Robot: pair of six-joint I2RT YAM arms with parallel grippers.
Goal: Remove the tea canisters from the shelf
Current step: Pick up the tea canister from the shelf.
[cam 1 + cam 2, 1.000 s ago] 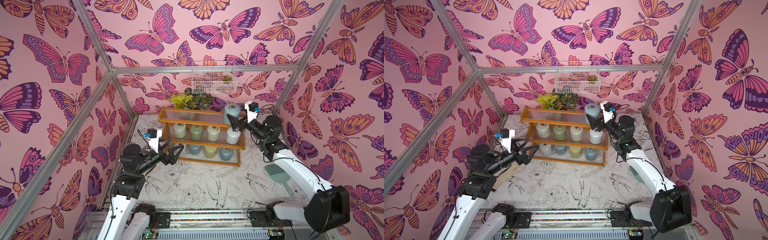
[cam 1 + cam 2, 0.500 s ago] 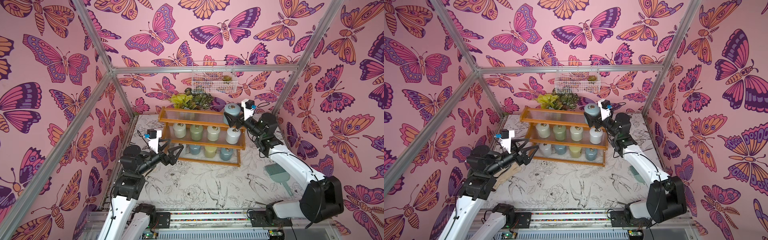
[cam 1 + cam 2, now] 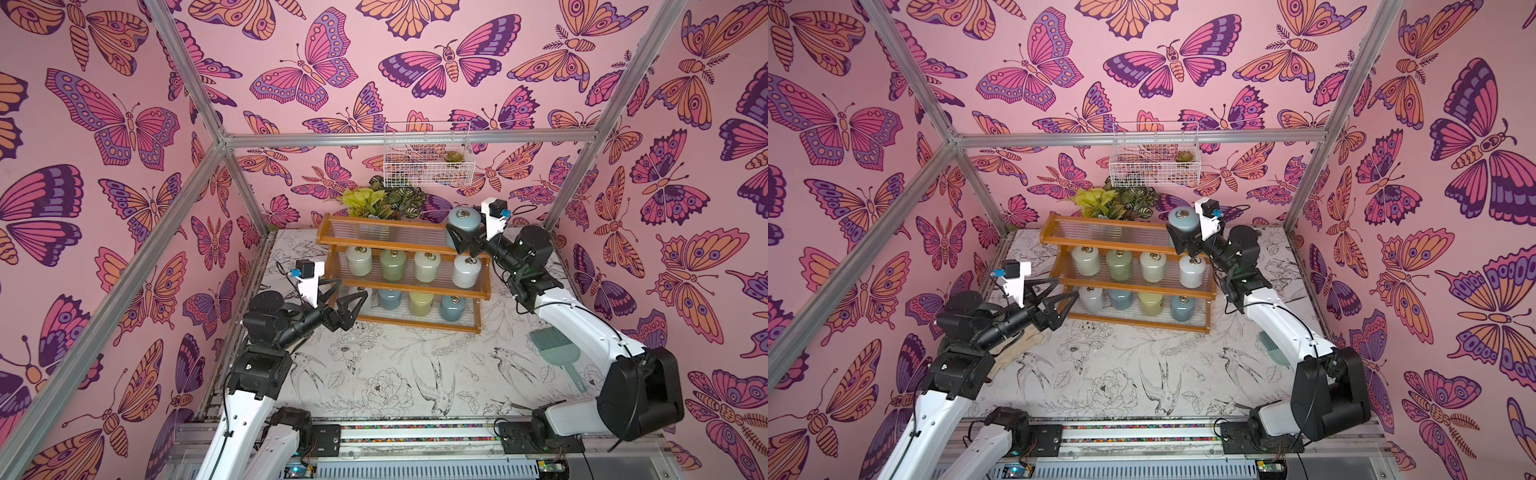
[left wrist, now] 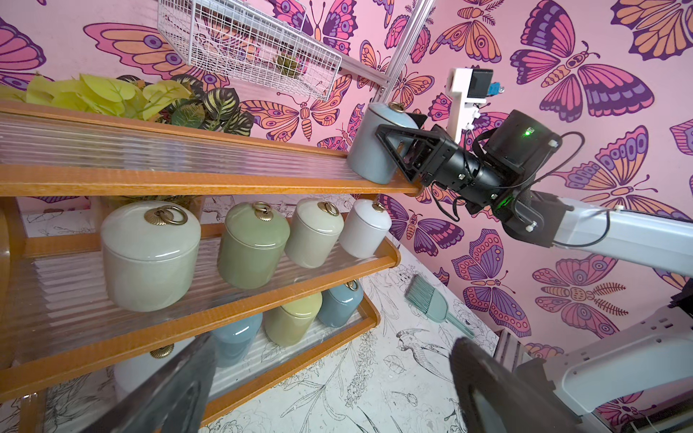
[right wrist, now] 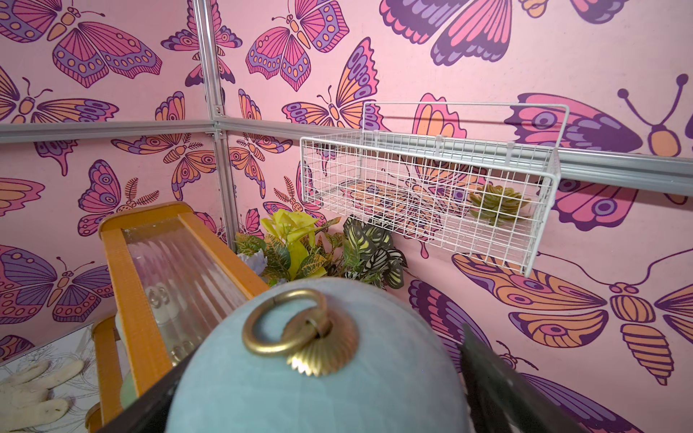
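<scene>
"Blue-grey canister (image 3: 460, 220), where?"
"Shelf's (image 3: 386, 246) top tier, right end, between the right hand's (image 3: 465, 239) spread fingers; contact unclear."
"Left hand (image 3: 353, 289)?"
"Spread, empty, by the bottom tier's left end, half-hiding a white canister (image 4: 138, 369)."

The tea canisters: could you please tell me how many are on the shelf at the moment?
9. One blue-grey canister on the shelf's top tier; four on the middle: cream, sage green, beige, white; four at the bottom: off-white, blue, yellow-green, blue-grey. None seems hidden.
</scene>
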